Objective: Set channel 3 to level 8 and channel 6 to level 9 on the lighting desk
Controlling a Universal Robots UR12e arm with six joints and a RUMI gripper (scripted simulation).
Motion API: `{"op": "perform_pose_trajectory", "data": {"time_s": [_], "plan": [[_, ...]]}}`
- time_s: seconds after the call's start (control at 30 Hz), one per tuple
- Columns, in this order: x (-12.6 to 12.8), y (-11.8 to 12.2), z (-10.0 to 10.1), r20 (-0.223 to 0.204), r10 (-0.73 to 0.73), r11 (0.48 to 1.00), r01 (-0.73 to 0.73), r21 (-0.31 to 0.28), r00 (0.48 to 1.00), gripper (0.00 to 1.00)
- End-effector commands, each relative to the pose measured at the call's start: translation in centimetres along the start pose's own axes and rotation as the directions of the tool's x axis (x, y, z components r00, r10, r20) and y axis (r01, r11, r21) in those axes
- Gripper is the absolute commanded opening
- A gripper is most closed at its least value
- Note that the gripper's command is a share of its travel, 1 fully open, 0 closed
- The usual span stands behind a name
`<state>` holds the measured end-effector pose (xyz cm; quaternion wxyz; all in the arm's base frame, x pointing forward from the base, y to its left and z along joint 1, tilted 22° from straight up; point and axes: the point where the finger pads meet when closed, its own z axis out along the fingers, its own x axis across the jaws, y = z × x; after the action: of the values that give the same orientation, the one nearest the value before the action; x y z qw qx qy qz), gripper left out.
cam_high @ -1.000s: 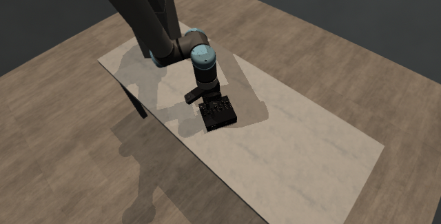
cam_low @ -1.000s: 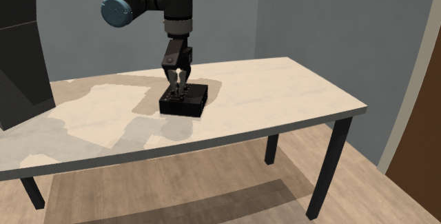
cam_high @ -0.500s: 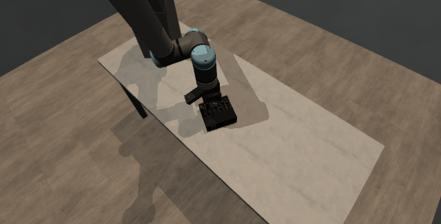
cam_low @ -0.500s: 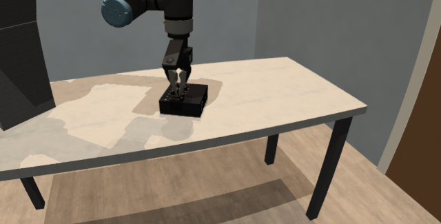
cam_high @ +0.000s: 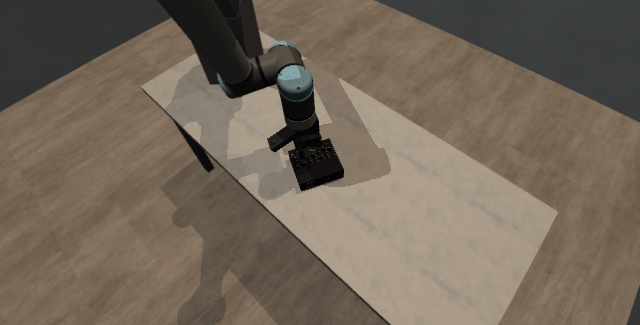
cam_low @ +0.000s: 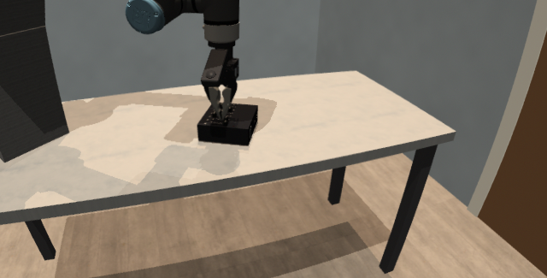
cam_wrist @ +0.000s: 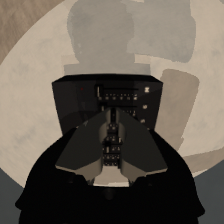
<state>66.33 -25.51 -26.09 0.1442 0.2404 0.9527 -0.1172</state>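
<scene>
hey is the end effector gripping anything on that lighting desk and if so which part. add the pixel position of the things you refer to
Nothing is held: the end effector (cam_low: 221,117) (cam_wrist: 113,108) is shut, its fingertips down at the top of the lighting desk (cam_high: 322,169) (cam_low: 222,134) (cam_wrist: 70,102).

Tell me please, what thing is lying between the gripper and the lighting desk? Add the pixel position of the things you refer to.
No separate thing shows there: in the exterior view, the gripper (cam_high: 309,151) (cam_low: 221,118) (cam_wrist: 113,108) reaches down to the controls of the lighting desk (cam_high: 322,170) (cam_low: 223,134) (cam_wrist: 70,102). Exact contact is unclear.

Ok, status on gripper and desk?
Fingers shut, tips over the fader area. Lighting desk upright on table. Fingers partly block the wrist view; fader levels unreadable.
</scene>
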Motion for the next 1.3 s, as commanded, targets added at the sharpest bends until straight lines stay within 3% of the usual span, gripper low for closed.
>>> {"op": "perform_pose_trajectory", "data": {"time_s": [0.0,1.27], "plan": [[-0.72,0.00,-0.16,0.009,0.001,1.000,-0.001,0.000,1.000,0.00],[-0.12,0.00,-0.15,0.009,0.001,1.000,-0.001,0.000,1.000,0.00]]}}
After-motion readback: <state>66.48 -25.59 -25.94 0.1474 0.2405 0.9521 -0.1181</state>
